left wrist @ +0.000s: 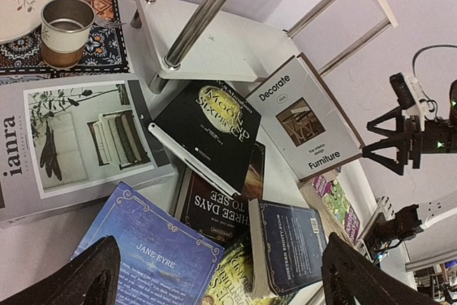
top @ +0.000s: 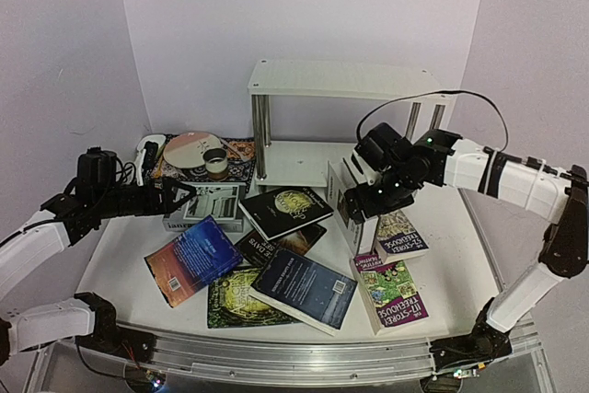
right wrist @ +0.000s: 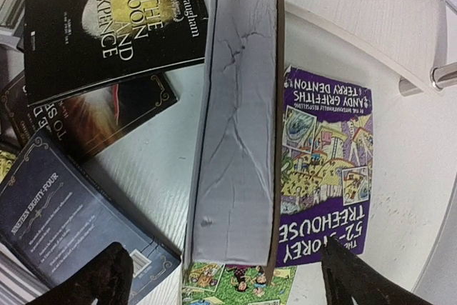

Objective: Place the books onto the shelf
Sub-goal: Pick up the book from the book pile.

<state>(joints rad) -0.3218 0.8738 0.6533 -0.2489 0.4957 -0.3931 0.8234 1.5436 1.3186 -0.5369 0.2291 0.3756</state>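
Nothing is shelved yet, as far as I can see. Both white boards of the shelf (top: 345, 80), at twelve o'clock on the bench (top: 120, 255), carry no book, though the right arm hides part of the lower one. The books (top: 276, 264) lie fanned flat from the centre toward six o'clock, so I judge the job barely begun.

The right claw (right wrist: 232, 276) hangs spread wide astride the thick Decorate book (top: 342, 192). That one stands on edge just off the shelf's five o'clock leg, pale creased page block facing the claw, brown cover along one side. The fingers are clear of it and grip nothing. At nine o'clock the left claw (left wrist: 218, 276) also gapes fully, empty, above Jane Eyre (top: 193, 260).

The shelf is smooth board on round chrome tubes. The Moon and Sixpence (top: 287, 209) is a slim glossy black paperback, and the two Treehouse paperbacks (top: 394, 290) are purple and cartoon-busy. The grey book (top: 207, 204) at ten o'clock is a broad matte slab.
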